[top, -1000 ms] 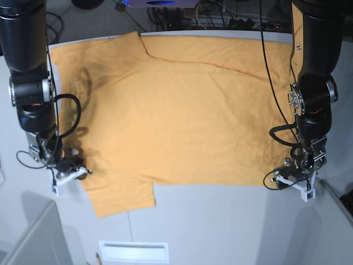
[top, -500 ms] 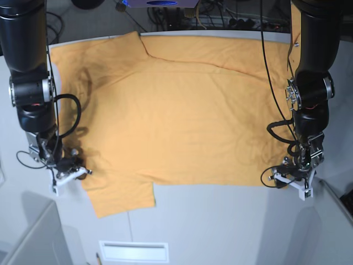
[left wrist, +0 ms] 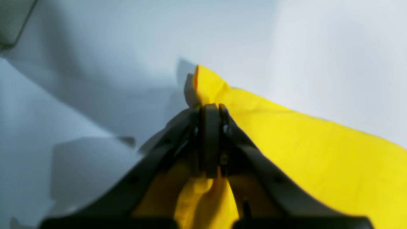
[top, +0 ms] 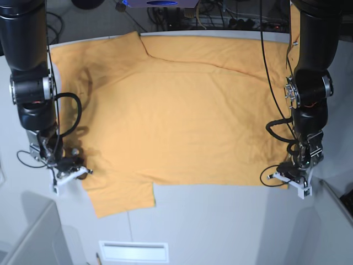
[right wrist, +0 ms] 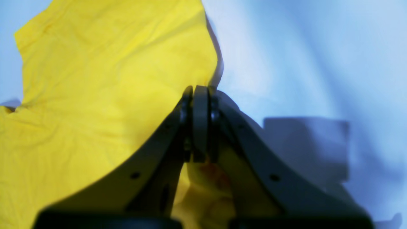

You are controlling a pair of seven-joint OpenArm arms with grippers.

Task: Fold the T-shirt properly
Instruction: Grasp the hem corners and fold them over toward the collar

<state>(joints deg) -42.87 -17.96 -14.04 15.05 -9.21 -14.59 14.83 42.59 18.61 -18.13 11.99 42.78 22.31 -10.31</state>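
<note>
Both hands, left point(left wrist: 210, 106) and right point(right wrist: 200, 87), pinch the shirt point(top: 176, 121), spread wide; most folding seems left.

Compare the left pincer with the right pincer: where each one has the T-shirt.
The left pincer is shut near a corner, with a small tip of the T-shirt poking out beyond it; the right pincer is shut at an edge, with a broad flap beyond.
In the wrist views, most cloth spreads to the right of the left pincer, but to the left of the right pincer.
Both are shut on cloth.
</note>
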